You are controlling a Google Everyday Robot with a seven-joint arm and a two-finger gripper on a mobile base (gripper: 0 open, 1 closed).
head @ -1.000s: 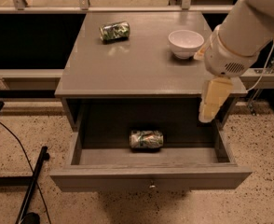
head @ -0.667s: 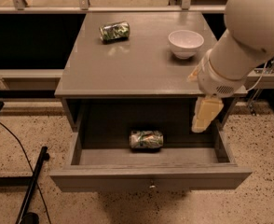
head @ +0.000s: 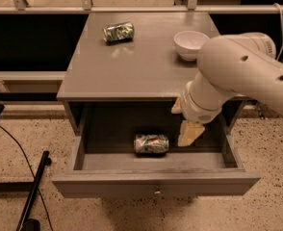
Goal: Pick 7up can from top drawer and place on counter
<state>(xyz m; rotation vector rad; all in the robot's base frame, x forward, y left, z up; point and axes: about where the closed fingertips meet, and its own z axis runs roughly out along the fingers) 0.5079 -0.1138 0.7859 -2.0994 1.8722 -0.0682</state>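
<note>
A grey wooden cabinet was seen from above and in front, with its top drawer (head: 156, 183) pulled fully open toward six o'clock. Compared with the moment before, the white robot arm (head: 237, 71) had swung down and leftward. Its cream gripper (head: 189, 134), earlier hanging higher near the drawer's right side, had dropped inside the drawer and sat just beside the 7up can (head: 151, 144), at the can's three o'clock. A narrow gap seemed to separate them, though contact could not be ruled out. The gripper was partly open, not clenched. The arm's bulk had come to cover the counter's right front corner, at four o'clock. Nothing else had shifted.

The 7up can lay on its side on the drawer floor, a little below the picture's middle, at six o'clock.

Counted, there were two cans: the pale 7up can in the drawer, and a darker green can (head: 118, 32) lying on its side on the counter (head: 141, 61) at eleven o'clock. There was one white bowl (head: 191, 44), upright on the counter at one o'clock, well apart from the darker can. The drawer front bore one small metal knob (head: 157, 192) at its centre. One arm with one gripper was in view.
</note>
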